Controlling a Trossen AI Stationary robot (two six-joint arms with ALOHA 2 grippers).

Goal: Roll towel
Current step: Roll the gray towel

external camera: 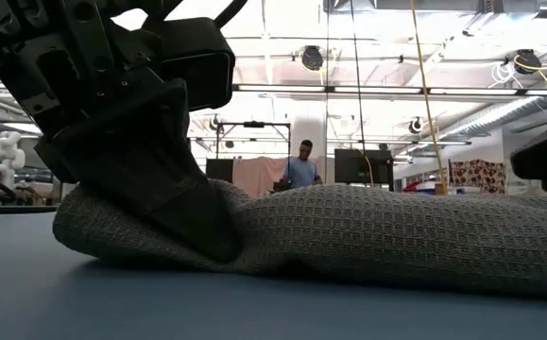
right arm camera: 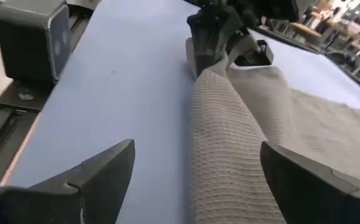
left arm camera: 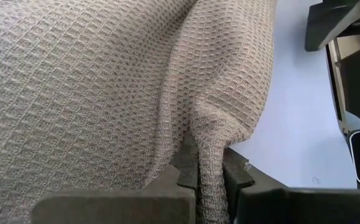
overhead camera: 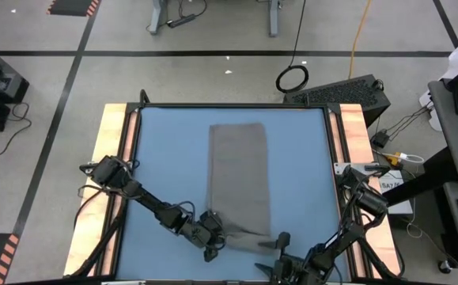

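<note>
The grey waffle-weave towel (overhead camera: 239,178) lies as a long strip on the blue table (overhead camera: 165,158), running from far to near. Its near end (external camera: 367,227) is turned over into a low roll. My left gripper (overhead camera: 215,240) is at the roll's left end and is shut on it. My right gripper (overhead camera: 280,244) is open at the roll's right end. In the right wrist view its fingers (right arm camera: 105,171) stand on either side of the roll (right arm camera: 223,143), and I see no plain touch. My left gripper pinches a raised fold of the towel (left arm camera: 208,158) between its two fingers, at the left end of the rolled near edge. The fingers slant down at it from the table's near left. The roll rests on the table, and the cloth beyond the fingers bulges slack.
Wooden rails (overhead camera: 116,158) run along the table's left and right sides. Bare blue surface lies on both sides of the towel. A black case (overhead camera: 347,93) stands beyond the far right corner. A person (external camera: 302,168) stands in the room far behind the table.
</note>
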